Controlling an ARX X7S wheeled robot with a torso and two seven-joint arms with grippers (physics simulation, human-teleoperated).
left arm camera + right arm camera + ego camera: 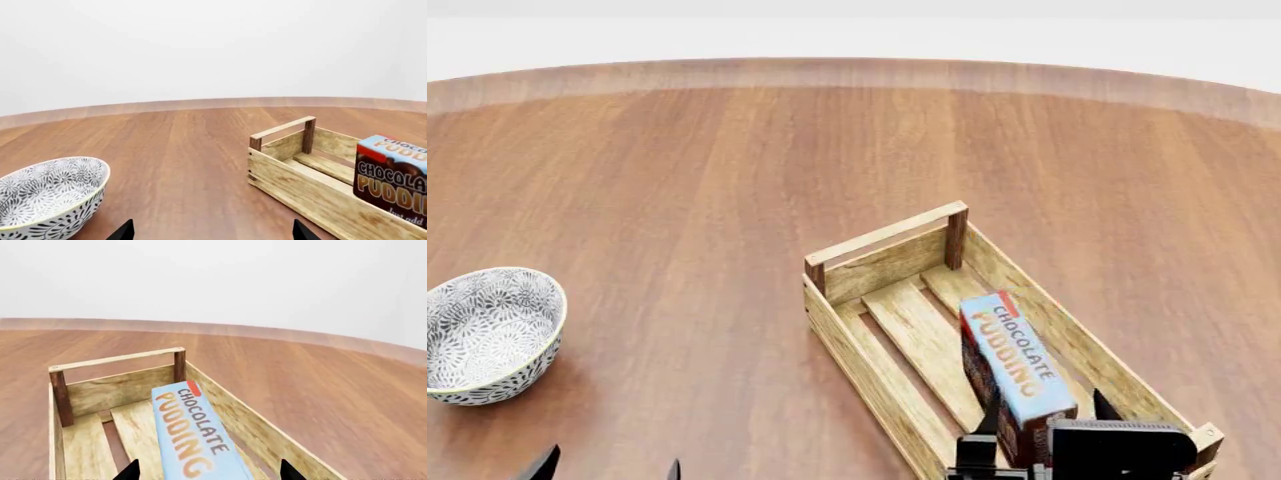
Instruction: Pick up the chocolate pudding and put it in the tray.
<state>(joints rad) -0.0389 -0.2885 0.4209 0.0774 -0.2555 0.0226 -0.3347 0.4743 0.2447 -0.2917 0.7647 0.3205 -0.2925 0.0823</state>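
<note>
The chocolate pudding (1014, 360) is a brown carton with a light blue lettered panel facing up. It stands on a narrow side inside the tray (854, 360), a long pale wooden crate, near the right wall. My right gripper (1046, 410) is open at the carton's near end, one fingertip on each side with a gap to the carton. The right wrist view shows the pudding (193, 435) between the two dark tips of the right gripper (208, 472), with the tray (253, 430) around it. My left gripper (212, 232) is open over bare table, left of the tray (307, 192) and the pudding (393, 180).
A round grey-white patterned bowl (487, 335) sits at the table's left, just ahead of the left gripper (610, 465); the same bowl (47, 195) shows in the left wrist view. The table is brown wood with a curved far edge (854, 70).
</note>
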